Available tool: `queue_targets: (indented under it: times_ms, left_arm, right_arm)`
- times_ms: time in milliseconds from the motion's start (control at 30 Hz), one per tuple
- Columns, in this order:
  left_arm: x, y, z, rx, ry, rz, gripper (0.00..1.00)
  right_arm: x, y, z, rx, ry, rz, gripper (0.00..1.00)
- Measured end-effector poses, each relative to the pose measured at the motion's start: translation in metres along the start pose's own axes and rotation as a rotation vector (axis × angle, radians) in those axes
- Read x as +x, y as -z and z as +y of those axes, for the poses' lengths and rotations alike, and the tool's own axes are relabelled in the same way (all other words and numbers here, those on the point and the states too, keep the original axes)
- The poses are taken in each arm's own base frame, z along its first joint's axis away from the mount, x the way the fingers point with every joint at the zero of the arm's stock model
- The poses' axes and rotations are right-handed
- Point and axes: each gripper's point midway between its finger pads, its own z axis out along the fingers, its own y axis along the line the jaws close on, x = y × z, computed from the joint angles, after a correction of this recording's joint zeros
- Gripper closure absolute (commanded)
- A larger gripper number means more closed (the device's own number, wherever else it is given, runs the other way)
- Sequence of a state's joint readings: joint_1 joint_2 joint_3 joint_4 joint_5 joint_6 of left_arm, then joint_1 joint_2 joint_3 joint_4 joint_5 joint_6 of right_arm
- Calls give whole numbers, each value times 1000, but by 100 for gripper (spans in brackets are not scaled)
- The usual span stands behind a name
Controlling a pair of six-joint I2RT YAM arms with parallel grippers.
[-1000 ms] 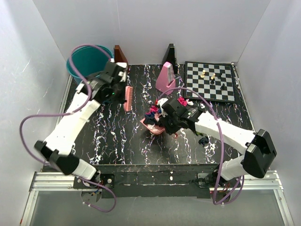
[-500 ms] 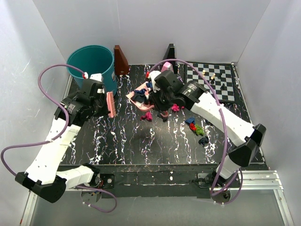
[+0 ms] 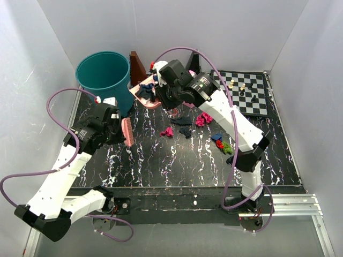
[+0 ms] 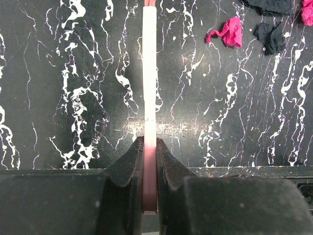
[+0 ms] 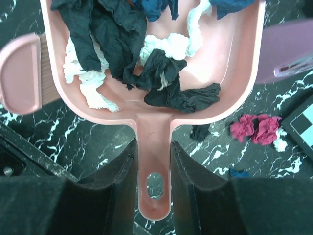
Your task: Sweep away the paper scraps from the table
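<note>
My right gripper (image 3: 162, 97) is shut on the handle of the pink dustpan (image 3: 152, 102) and holds it raised at the back, just right of the teal bin. In the right wrist view the gripper (image 5: 153, 147) clamps the handle, and the dustpan (image 5: 234, 73) holds dark blue and white paper scraps (image 5: 161, 73). Loose paper scraps lie on the black veined table (image 3: 161, 160): magenta (image 3: 166, 131), dark (image 3: 182, 121), magenta (image 3: 204, 118), blue (image 3: 217, 137), green and red (image 3: 226, 147). My left gripper (image 3: 120, 128) is shut on a pink brush (image 3: 127, 132), also seen in the left wrist view (image 4: 149, 73).
A teal bin (image 3: 103, 72) stands at the back left corner. A brown wedge (image 3: 137, 67) and a black wedge (image 3: 194, 60) stand at the back wall. A chessboard (image 3: 252, 99) with small pieces is at the back right. White walls close three sides.
My right arm lifted the loaded dustpan from the table's middle to the back, beside the bin. Several scraps now lie on the table. My left arm drew the brush nearer and lower left.
</note>
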State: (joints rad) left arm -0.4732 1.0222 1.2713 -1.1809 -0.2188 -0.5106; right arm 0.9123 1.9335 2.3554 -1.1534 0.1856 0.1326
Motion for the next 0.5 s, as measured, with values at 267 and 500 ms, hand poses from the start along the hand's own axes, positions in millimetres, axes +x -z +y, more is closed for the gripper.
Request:
queue_targets:
  times_ms: [267, 500]
  left_arm:
    - [0, 1, -5, 31, 13, -9, 100]
    - [8, -8, -6, 33, 11, 17, 100]
  right_arm:
    - [-3, -15, 1, 21, 2, -2, 97]
    - [59, -40, -5, 48, -3, 128, 99]
